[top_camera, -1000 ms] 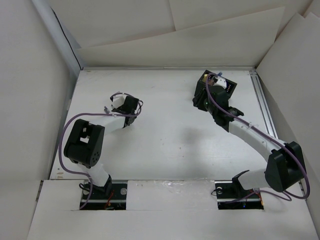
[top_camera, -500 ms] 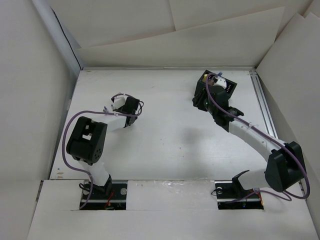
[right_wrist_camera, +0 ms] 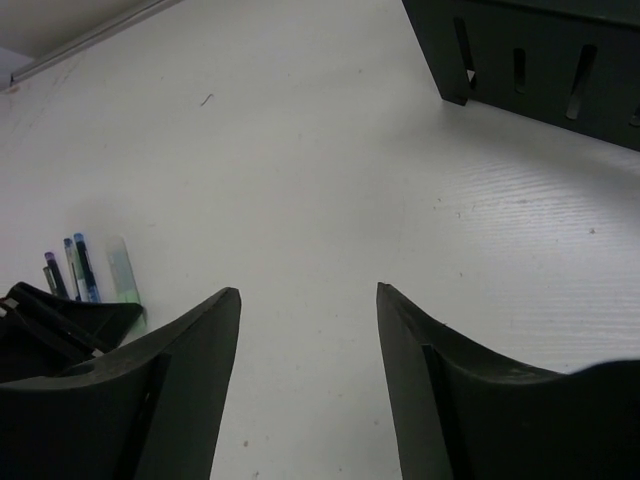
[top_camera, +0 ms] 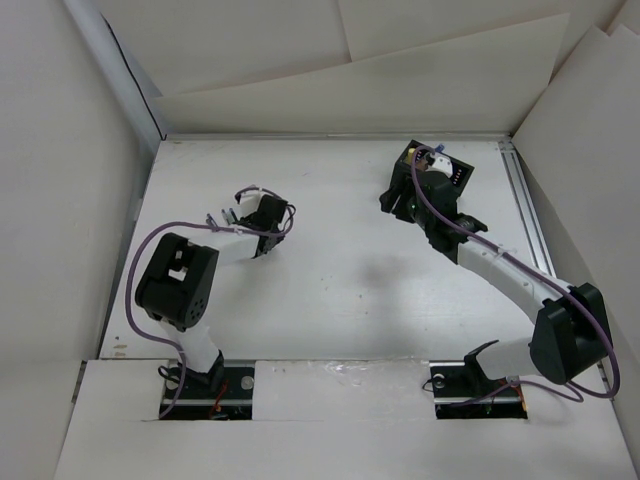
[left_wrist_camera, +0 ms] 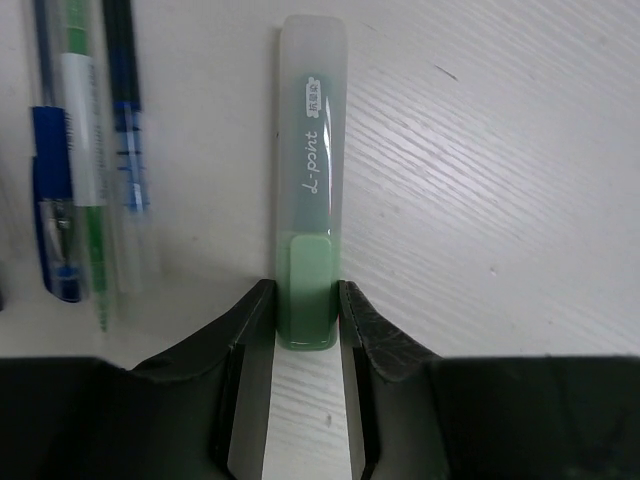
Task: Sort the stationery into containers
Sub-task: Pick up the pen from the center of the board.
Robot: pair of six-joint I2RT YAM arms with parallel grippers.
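Observation:
A green highlighter (left_wrist_camera: 308,200) with a clear cap lies on the white table. My left gripper (left_wrist_camera: 306,300) has its jaws closed against both sides of the highlighter's near end. Three slim pens lie just left of it: a blue-capped pen (left_wrist_camera: 50,200), a clear green-ink pen (left_wrist_camera: 85,150) and a dark blue pen (left_wrist_camera: 125,120). In the top view their ends show just left of my left gripper (top_camera: 268,222). My right gripper (right_wrist_camera: 308,290) is open and empty above bare table, just left of the black container (right_wrist_camera: 540,60). The container stands at the far right (top_camera: 447,168), partly covered by the right arm.
The right wrist view shows the pens and the highlighter (right_wrist_camera: 122,270) far off at the left, with the left gripper over them. White board walls (top_camera: 330,90) close in the table. A metal rail (top_camera: 528,215) runs along the right edge.
My left gripper has shifted a little to the right. My right gripper has stayed in place.

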